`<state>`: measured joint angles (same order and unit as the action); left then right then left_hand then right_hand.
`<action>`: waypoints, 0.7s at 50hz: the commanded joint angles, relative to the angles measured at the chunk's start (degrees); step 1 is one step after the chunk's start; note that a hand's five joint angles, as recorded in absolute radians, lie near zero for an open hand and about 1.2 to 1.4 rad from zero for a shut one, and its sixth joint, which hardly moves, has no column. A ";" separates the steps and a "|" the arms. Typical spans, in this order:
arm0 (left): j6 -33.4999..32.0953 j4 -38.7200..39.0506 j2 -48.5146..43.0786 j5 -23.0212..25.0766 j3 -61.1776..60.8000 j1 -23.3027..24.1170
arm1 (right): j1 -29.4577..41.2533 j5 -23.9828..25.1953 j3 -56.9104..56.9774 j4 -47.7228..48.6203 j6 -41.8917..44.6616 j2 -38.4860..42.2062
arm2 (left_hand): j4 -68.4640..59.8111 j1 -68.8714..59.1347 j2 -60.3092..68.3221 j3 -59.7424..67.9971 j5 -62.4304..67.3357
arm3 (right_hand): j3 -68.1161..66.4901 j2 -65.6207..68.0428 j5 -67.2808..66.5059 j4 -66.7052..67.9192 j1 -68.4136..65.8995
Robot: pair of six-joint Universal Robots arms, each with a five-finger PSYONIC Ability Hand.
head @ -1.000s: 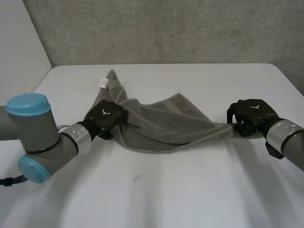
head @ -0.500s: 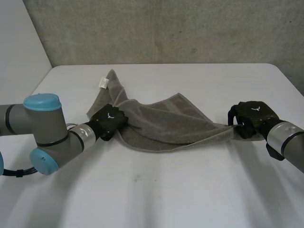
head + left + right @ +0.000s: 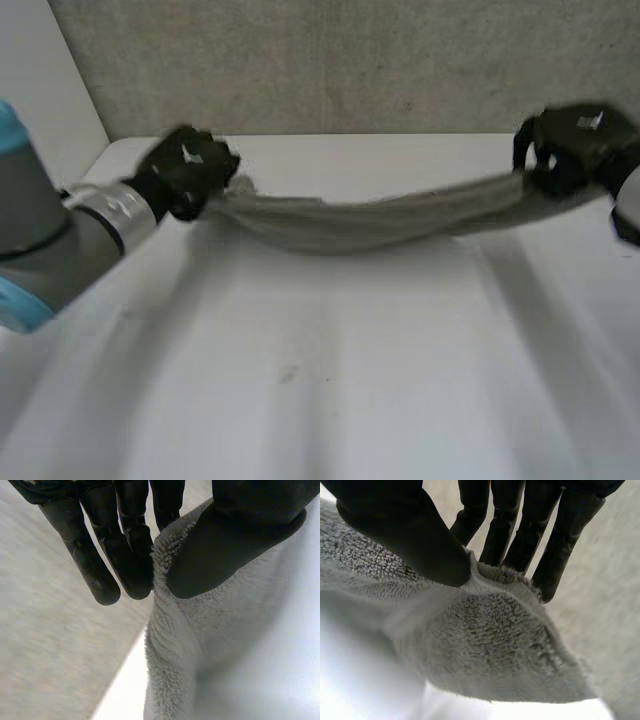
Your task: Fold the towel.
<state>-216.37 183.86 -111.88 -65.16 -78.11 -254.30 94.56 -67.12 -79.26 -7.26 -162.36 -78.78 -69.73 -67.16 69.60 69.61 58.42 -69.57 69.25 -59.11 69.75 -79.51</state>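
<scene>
Above the white table, near a grey wall, hangs the towel.

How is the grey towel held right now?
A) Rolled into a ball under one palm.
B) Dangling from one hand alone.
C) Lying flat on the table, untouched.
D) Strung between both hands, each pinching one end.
D: the towel spans from the left hand to the right hand, sagging in between, and each wrist view shows it pinched.

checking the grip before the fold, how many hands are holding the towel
2. The left hand pinches one end of the towel; the right hand pinches the other end, with the cloth stretched between them.
</scene>
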 commanded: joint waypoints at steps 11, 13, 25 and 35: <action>25.65 -14.67 17.14 -4.27 12.01 -5.33 | 3.86 -0.56 44.17 -34.12 3.27 7.74 | -10.27 -12.84 10.40 10.39 11.58 | -10.43 10.75 -10.89 10.25 -0.49; 25.56 -16.78 14.50 -4.36 13.16 -5.33 | 5.36 -0.82 45.58 -35.88 4.24 10.72 | -10.27 -12.84 10.40 10.39 11.58 | -10.43 10.75 -10.89 10.25 -0.49; 25.12 -21.35 -18.78 -5.94 39.12 -4.54 | 10.20 -11.71 56.20 -28.28 11.98 34.11 | -10.27 -12.84 10.40 10.39 11.58 | -10.43 10.75 -10.89 10.25 -0.49; 26.96 -9.86 -26.19 -9.36 69.38 -0.25 | 10.82 -14.79 74.50 -0.87 6.81 35.90 | -10.27 -12.84 10.40 10.39 11.58 | -10.43 10.75 -10.89 10.25 -0.49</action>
<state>-190.73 165.48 -136.21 -71.52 -23.94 -257.80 105.42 -80.64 -13.39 -23.10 -151.60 -41.80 -69.77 -67.16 69.73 69.75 58.67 -69.62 69.45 -59.14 69.76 -79.51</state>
